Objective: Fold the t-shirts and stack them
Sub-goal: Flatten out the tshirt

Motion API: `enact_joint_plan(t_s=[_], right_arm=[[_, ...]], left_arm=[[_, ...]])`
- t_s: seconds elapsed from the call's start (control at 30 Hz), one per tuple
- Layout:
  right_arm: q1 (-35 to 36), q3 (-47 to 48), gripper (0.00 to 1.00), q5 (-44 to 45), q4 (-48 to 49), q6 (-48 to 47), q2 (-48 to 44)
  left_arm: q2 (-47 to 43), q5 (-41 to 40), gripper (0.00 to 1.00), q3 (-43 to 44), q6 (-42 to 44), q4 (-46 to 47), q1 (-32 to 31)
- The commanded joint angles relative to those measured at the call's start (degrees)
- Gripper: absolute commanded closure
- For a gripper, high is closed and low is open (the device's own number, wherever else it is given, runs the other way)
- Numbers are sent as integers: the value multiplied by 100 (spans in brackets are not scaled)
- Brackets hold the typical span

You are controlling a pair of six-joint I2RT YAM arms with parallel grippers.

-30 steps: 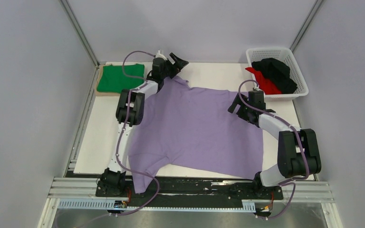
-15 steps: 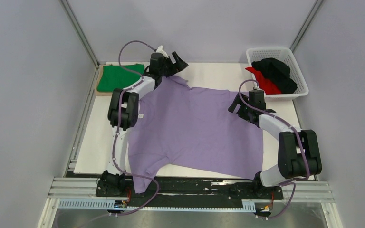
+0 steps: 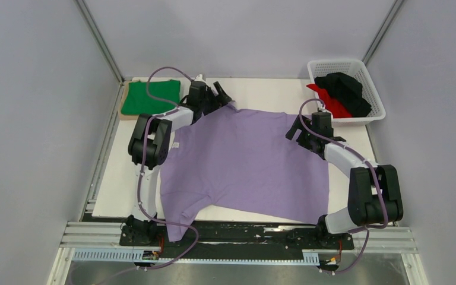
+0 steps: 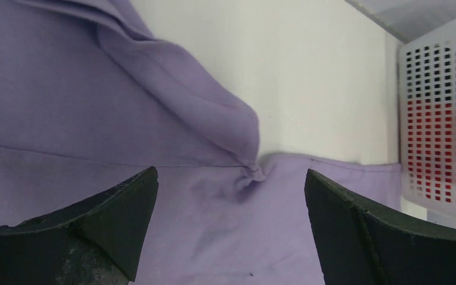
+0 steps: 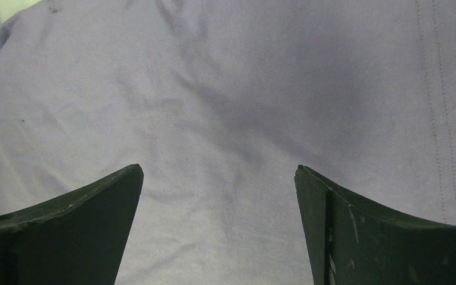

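Note:
A large lilac-purple t-shirt [image 3: 243, 160] lies spread flat across the white table. My left gripper [image 3: 223, 98] is open at the shirt's far left corner, over the sleeve fold [image 4: 214, 101]; its jaws stand wide apart with purple cloth [image 4: 225, 225] below them. My right gripper [image 3: 300, 132] is open over the shirt's right edge, with flat purple cloth [image 5: 219, 148] between its jaws. A folded green t-shirt [image 3: 151, 97] lies at the far left. Black [image 3: 347, 89] and red [image 3: 332, 104] t-shirts sit in the basket.
A white lattice basket [image 3: 377, 98] stands at the far right; its wall shows in the left wrist view [image 4: 436, 119]. A tan board [image 3: 123, 107] lies under the green shirt. Grey walls enclose the table on three sides.
My left gripper has come nearer, from above the table's far edge to the shirt's sleeve corner. My right gripper has barely moved.

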Motion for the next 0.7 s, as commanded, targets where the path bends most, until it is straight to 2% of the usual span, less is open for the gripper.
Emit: enact_joint_plan(t_s=[0.0,0.2,0.47,0.67], right_arm=[[5,5,0,94,111,-40,-170],[1,39,0,90,125,-33,-67],[0,23,0,312,133,-25,-73],[0,22,0,292,177,-23,-40]], left_arm=[[266,-402,0,190,-251,148,-45],[869,-545,0,1009,-276,-110,-83],[2387,-467,0,3216,-441,-825,-112],[3010,-231,0,4518,-631,-564,-121]])
